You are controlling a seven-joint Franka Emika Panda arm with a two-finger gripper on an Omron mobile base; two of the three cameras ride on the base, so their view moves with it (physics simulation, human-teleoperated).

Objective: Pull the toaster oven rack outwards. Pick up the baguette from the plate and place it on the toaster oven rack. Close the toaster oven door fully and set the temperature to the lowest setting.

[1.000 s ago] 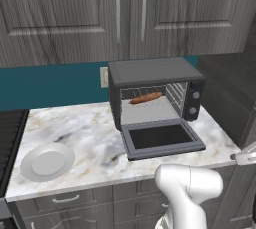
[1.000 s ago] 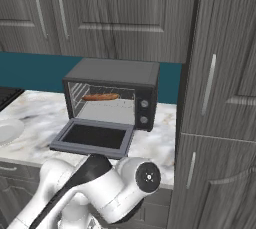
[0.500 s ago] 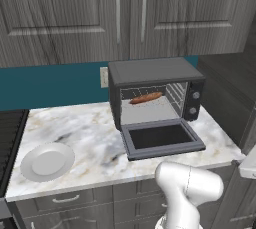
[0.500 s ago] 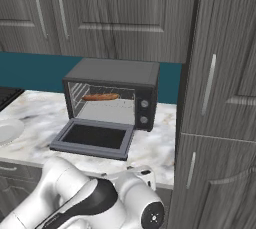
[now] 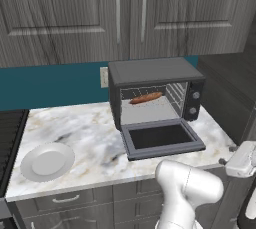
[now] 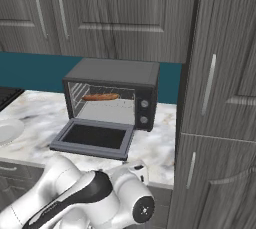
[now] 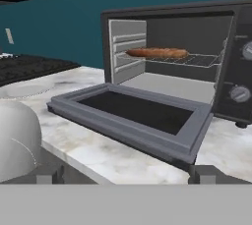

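Note:
The toaster oven (image 5: pixel 156 75) stands on the marble counter with its door (image 5: pixel 162 139) dropped flat and open. Inside the cavity, the baguette (image 5: pixel 146 98) lies on the wire rack (image 7: pixel 199 61). The baguette (image 7: pixel 157 52) shows toward the rack's left in the hand view. At the counter's left front sits the white plate (image 5: pixel 47 162), bare. My gripper (image 7: pixel 127 176) hangs low at the counter's front edge, facing the open door (image 7: pixel 133 116). Its fingertips (image 7: pixel 49 175) stand wide apart and open, with nothing between them. The oven's knobs (image 7: pixel 240 93) are on its right front.
A dark stovetop (image 5: pixel 10 135) borders the counter on the left. A tall grey cabinet (image 6: pixel 217 98) stands right beside the oven, and upper cabinets (image 5: pixel 130 13) hang above it. My white arm (image 5: pixel 187 185) bulks below the counter's front edge.
My arm has sunk and shifted low in front of the counter. The oven, its open door, the baguette and the plate have not moved. The gripper stays open.

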